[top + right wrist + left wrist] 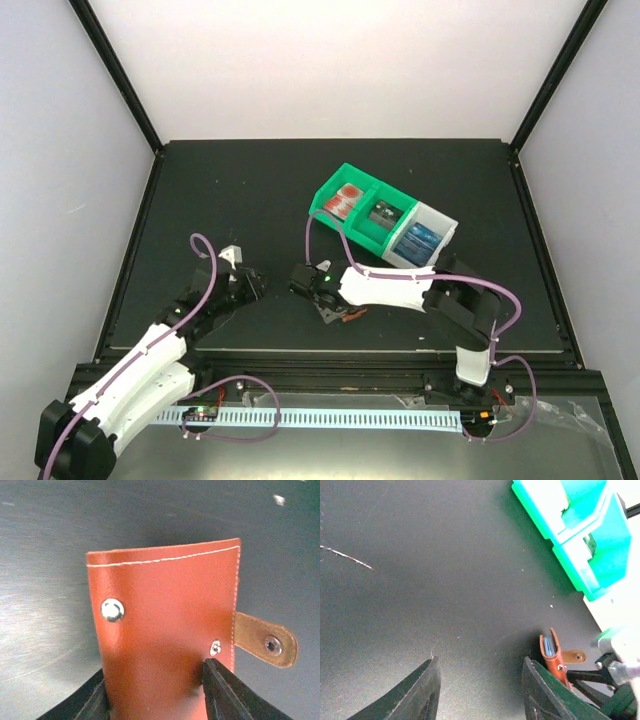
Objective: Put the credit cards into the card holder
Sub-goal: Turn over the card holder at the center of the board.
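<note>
At centre frame, right gripper (156, 682) clamps the holder (160, 615); left gripper (480, 680) hangs wide, empty; cards (347, 200) lie in the bins (350, 236) upper right, awaiting loading

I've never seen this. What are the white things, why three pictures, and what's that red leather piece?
The white things are two robot arms, a left arm and a right arm, bolted to a black table. One picture looks down from above; the other two come from a camera on each wrist. The right arm's jaws grip a reddish-brown card holder. The left arm's jaws are open and empty. A green bin holds red cards and a grey bin holds blue cards.
</note>
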`<move>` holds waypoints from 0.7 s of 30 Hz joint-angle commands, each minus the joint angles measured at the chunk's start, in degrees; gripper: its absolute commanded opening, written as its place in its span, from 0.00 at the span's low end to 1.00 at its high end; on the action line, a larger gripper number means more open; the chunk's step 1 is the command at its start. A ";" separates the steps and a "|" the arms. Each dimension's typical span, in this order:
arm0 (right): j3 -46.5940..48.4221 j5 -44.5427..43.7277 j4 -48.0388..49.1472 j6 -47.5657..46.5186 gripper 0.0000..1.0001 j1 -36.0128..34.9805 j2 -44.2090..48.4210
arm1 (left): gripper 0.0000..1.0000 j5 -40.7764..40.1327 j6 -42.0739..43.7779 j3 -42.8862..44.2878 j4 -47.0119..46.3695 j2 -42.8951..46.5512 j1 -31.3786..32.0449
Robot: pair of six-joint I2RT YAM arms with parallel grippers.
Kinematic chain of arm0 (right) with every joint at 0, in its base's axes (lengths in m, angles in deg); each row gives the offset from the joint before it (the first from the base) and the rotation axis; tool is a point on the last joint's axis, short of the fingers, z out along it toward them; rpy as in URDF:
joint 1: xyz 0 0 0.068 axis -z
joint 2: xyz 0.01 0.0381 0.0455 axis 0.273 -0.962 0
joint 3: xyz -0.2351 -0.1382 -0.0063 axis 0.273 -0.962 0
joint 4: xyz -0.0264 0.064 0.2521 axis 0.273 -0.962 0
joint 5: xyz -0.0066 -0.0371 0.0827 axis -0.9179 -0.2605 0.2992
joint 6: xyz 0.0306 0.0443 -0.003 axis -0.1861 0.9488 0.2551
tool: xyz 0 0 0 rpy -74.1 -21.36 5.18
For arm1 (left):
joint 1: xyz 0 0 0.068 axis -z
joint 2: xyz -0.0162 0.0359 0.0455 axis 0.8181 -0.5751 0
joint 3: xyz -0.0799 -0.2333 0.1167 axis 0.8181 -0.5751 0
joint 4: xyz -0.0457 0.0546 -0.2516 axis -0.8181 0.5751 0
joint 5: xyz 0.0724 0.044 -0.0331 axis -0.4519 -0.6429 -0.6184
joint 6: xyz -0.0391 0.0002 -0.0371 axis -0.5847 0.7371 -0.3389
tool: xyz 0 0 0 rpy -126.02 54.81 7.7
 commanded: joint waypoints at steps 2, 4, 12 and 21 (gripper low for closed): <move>-1.20 9.88 10.20 -1.19 0.48 0.28 6.19 | 0.49 1.84 1.81 2.31 1.31 -0.76 -0.60; -2.35 10.79 12.54 -0.68 0.50 0.78 9.83 | 0.51 4.82 2.74 2.17 0.56 -1.77 -0.65; -10.60 9.92 17.27 -0.05 0.53 5.18 19.81 | 0.59 14.46 0.76 -2.02 -7.18 -1.34 -0.24; -9.36 7.37 15.30 -7.04 0.55 6.13 15.66 | 0.65 14.79 -3.81 -4.56 -14.58 -8.92 5.61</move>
